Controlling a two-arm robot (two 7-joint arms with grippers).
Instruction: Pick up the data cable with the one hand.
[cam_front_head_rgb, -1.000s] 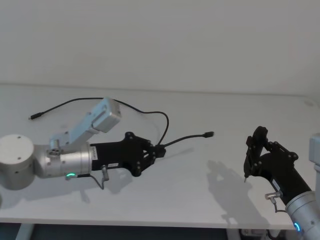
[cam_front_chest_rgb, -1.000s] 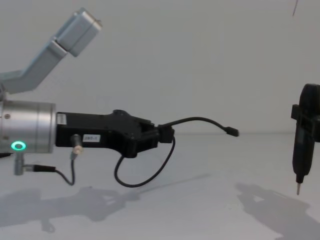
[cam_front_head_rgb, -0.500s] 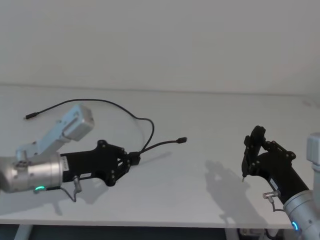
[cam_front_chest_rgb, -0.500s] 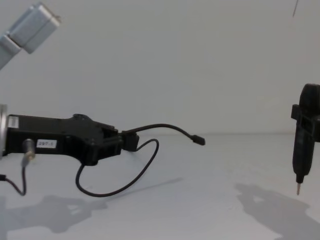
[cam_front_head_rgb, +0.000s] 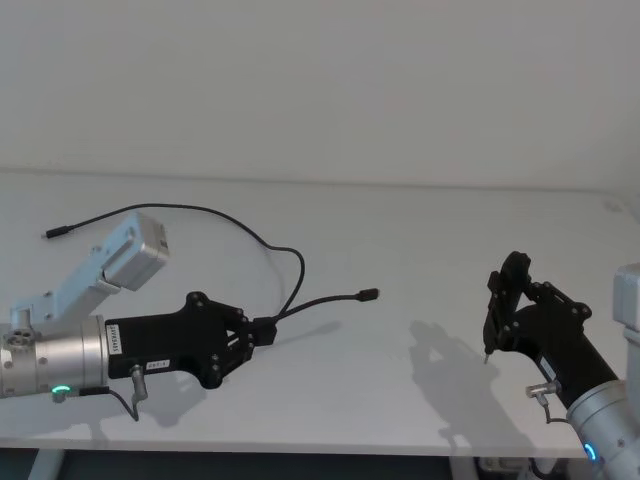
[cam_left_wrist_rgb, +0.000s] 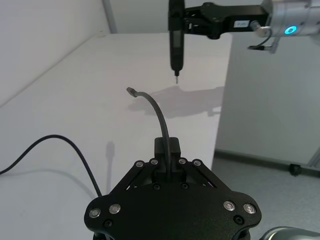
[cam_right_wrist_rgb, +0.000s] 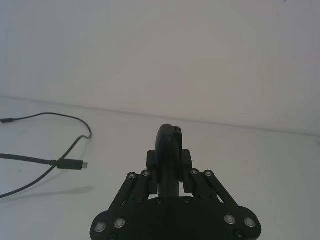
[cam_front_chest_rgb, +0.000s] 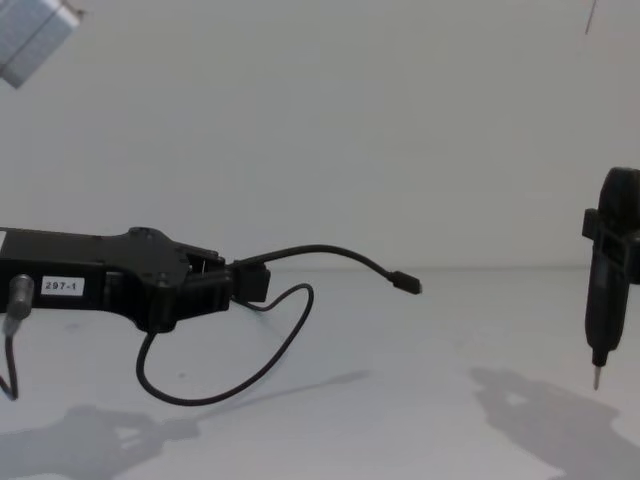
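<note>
Black angular two-fingered left gripper (cam_front_head_rgb: 262, 330), white "297-1" label, sits at lower left of the head view, above the white table (cam_front_head_rgb: 400, 220), fingers pointing toward frame right. It's clamped on the thin black flexible data cable (cam_front_head_rgb: 200, 209), pinching the cord itself. The left wrist view shows the cord held between the two closed fingertips.

Cable layout: a short stub leaves the fingertips and arcs toward frame centre, ending in a small flat plug (cam_front_head_rgb: 371, 294) up in the air, shadow on the table below. The long run loops back from the grip, sags below the gripper in the chest view, then trails to the upper left of the head view, where the far end (cam_front_head_rgb: 47, 235) looks to lie on the table.

So the long axis runs roughly upper left to centre, with the grip point near the centre end. Grasp looks done. My read is that what's left is lifting until the trailing run clears the table.

Right gripper (cam_front_head_rgb: 505, 300) is at lower right, well apart from the cable, closed on a black pen-like pointed tool (cam_front_chest_rgb: 600, 300), tip down. Parked, not in the way.

Room: open table across centre and back, nothing near the cable. The table's front edge runs close below the left gripper in the head view, so up is the safe direction. Risk: the slack tail dragging or swinging as it comes off.
</note>
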